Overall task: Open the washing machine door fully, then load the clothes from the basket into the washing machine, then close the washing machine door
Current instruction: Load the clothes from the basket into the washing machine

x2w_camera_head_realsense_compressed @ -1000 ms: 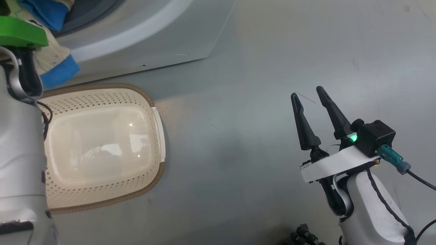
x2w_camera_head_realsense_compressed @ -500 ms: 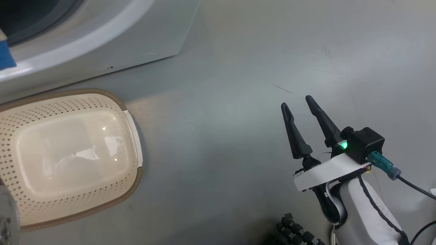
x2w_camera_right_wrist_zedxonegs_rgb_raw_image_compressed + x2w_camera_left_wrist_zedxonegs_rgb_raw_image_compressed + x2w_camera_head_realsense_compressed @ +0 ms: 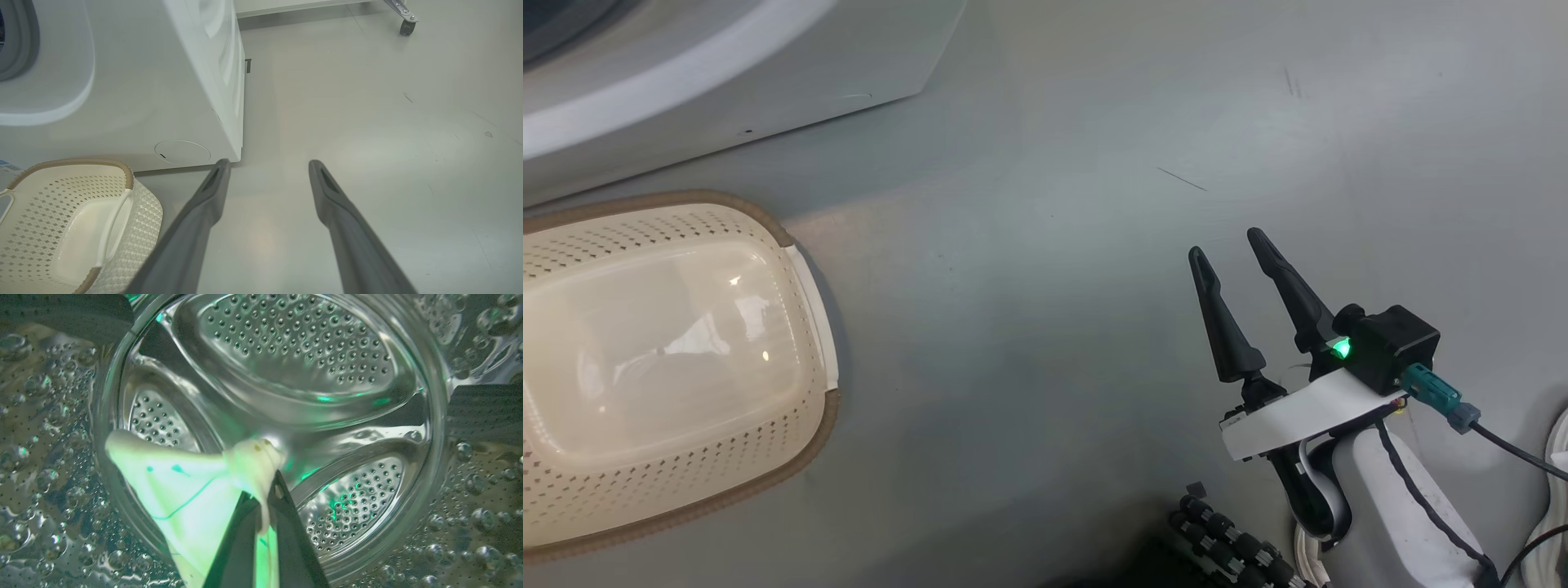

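Observation:
In the left wrist view my left gripper (image 3: 267, 500) is deep inside the washing machine's perforated steel drum (image 3: 286, 355). It is shut on a pale cream piece of the clothes (image 3: 184, 494) with thin blue lines, which hangs to the left of the fingers. The cream basket (image 3: 809, 433) stands on the floor at the left with a bare, shiny bottom, just below the white washing machine (image 3: 768, 90). My right gripper (image 3: 1226, 244) hovers open over the grey floor, well right of the basket (image 3: 81, 162), with nothing between its fingers (image 3: 212, 192). The washing machine door is out of view.
The washing machine's white front corner (image 3: 229, 102) stands just left of my right gripper. A black ribbed cable (image 3: 1225, 547) and white cords (image 3: 1556, 457) lie by the robot's base. A caster wheel (image 3: 405, 26) stands far off on the grey floor (image 3: 1029, 327).
The head camera has swung to the right, so the basket and machine sit further left. The left arm with the garment at the machine's opening has left that picture. The right gripper stays open.

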Available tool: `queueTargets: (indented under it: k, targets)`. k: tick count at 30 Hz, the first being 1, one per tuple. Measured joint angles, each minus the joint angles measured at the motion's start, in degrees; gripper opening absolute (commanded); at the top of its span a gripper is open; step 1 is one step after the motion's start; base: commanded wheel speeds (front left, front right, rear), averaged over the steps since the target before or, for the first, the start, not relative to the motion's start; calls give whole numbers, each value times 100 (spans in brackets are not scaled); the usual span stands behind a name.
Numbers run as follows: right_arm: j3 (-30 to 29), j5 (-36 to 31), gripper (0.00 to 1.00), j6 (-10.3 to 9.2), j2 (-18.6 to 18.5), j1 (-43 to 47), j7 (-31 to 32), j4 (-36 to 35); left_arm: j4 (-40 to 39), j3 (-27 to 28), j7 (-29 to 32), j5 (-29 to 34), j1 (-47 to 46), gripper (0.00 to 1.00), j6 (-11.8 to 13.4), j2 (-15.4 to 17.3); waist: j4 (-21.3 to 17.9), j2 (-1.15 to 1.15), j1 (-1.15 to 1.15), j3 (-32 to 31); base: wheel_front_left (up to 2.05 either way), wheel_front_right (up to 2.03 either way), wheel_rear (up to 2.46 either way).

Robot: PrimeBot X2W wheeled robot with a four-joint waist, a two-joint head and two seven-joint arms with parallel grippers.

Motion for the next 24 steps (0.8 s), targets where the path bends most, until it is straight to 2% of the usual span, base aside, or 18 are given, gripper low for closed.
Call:
queueTargets:
  k: [13,14,15,17,19,20,24]
  targets:
    - [30,0,100,0,10,-35,0,40,862,-211,-3,336,338,0,7,193,-53,0,0,86,0,0,0]
    - [29,0,100,0,10,-36,0,43,923,-260,-3,408,349,4,8,199,-53,0,0,77,0,0,0]
    - [29,1,100,0,10,-36,0,45,1005,-280,-3,438,353,14,31,198,-54,0,0,66,0,0,0]
    - [29,14,100,0,9,-36,0,46,1149,-325,-3,461,369,46,33,199,-53,0,0,41,0,0,0]
    - [30,47,100,0,11,-36,0,66,1250,-399,-3,526,399,96,33,202,-52,0,0,7,0,0,0]
    - [30,48,100,0,11,-36,0,74,1290,-435,-3,550,410,100,42,202,-51,0,0,-13,0,0,0]
    - [16,49,100,0,11,-35,0,112,1571,-537,-2,659,430,100,109,204,-39,0,0,-101,0,0,0]
